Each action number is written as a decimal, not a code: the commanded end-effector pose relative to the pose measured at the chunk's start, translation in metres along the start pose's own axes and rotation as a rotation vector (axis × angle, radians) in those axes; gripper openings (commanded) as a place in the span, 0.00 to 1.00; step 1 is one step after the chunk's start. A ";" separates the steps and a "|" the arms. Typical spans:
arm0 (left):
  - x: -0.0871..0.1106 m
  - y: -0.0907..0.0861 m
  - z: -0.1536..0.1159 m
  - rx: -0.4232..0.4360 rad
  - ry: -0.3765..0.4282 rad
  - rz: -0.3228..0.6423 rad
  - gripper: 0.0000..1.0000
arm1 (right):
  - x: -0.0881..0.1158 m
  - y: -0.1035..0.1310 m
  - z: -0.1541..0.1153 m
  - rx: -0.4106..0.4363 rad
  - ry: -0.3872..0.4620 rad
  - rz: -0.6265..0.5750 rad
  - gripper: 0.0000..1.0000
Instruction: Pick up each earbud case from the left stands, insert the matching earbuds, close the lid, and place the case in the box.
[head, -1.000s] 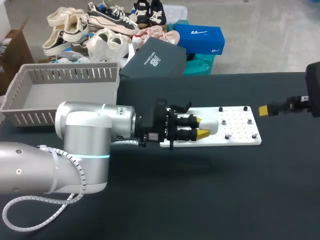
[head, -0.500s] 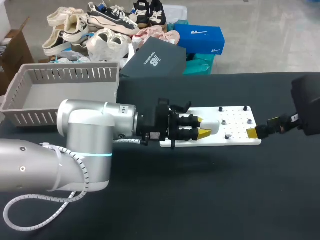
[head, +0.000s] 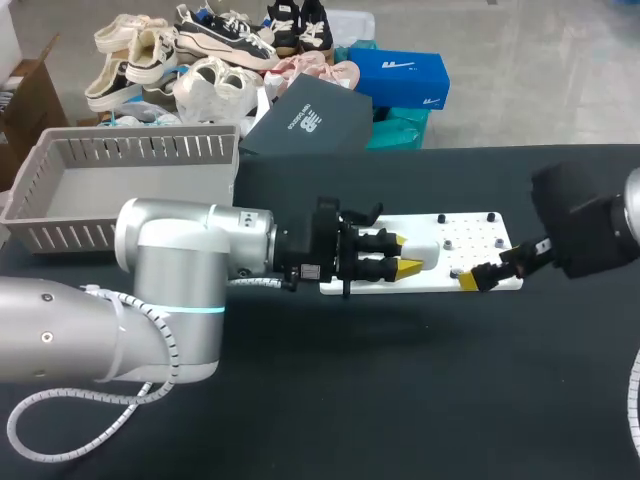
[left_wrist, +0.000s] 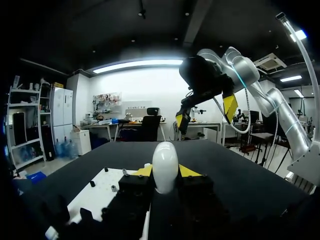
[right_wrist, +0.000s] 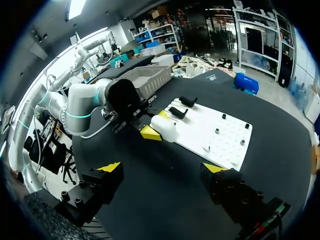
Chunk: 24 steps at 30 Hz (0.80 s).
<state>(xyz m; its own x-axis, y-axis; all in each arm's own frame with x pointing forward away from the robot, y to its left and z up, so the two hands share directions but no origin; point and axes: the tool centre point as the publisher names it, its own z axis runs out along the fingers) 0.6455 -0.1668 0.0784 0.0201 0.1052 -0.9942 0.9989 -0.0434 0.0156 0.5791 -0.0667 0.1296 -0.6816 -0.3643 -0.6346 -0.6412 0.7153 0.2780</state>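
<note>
A white earbud case (head: 421, 250) hangs just above the white board (head: 480, 232), lid closed, and my left gripper (head: 404, 256) is shut on it from two sides. In the left wrist view the case (left_wrist: 165, 167) stands upright between the yellow tips. My right gripper (head: 478, 279) is open at the board's near right corner, a short way right of the case. The right wrist view shows its own gripper (right_wrist: 162, 168) with fingers wide apart, and beyond it the case (right_wrist: 164, 128) in my left gripper (right_wrist: 155, 123). My right gripper (left_wrist: 205, 113) hangs ahead of the case in the left wrist view.
A grey slatted basket (head: 70, 160) stands at the back left of the black table. Small dark pegs (head: 455, 272) dot the right part of the board. Two black stands (right_wrist: 182, 106) sit on the board's left end, behind the held case.
My right arm has come in from the far right edge and moved left and nearer, down to the board's right corner. My left arm and the case have stayed put.
</note>
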 end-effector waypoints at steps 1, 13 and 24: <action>0.002 0.001 0.001 0.002 -0.004 0.001 0.00 | -0.007 0.005 0.016 0.085 0.009 0.004 1.00; 0.002 0.001 0.001 0.002 -0.004 0.001 0.00 | -0.014 -0.003 0.043 0.136 0.043 0.006 1.00; 0.002 0.001 0.001 0.002 -0.004 0.001 0.00 | -0.024 -0.018 0.057 0.173 0.048 0.038 1.00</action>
<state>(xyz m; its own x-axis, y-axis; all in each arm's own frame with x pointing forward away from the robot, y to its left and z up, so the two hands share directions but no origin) 0.6457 -0.1669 0.0784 0.0198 0.1054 -0.9942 0.9989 -0.0436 0.0153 0.6235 -0.0419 0.1015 -0.7224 -0.3624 -0.5889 -0.5873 0.7711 0.2459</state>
